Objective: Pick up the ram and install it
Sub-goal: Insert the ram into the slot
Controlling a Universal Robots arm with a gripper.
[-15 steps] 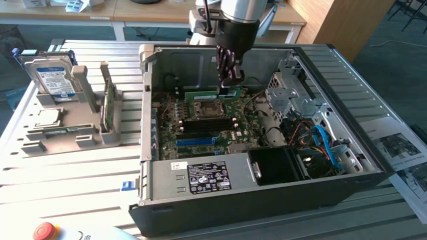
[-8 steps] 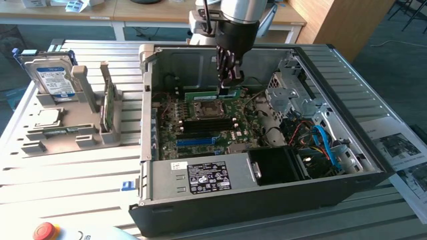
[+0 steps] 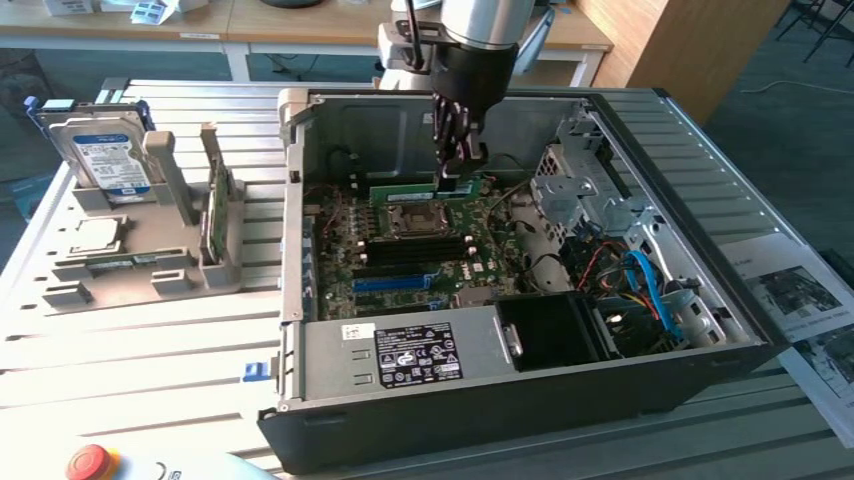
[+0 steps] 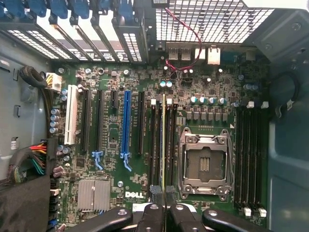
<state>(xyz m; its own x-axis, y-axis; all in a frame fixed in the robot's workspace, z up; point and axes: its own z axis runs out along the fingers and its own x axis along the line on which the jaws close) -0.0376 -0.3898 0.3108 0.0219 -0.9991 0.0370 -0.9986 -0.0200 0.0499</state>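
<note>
Your arm (image 3: 478,25) reaches down from above, its dark wrist section pointing almost straight down with only a slight tilt. Your gripper (image 3: 458,170) hangs at its end, aimed downward. In the wrist view the black linkage bars (image 4: 104,220) spread out to either side while the two fingers (image 4: 152,218) stand nearly side by side, with only a narrow slot between them. The ram (image 4: 164,145), seen edge-on, fills that slot, so your jaws are clamped on its broad faces. In the exterior view you pinch the ram toward its end on that view's right, holding it level and on its long edge.
</note>
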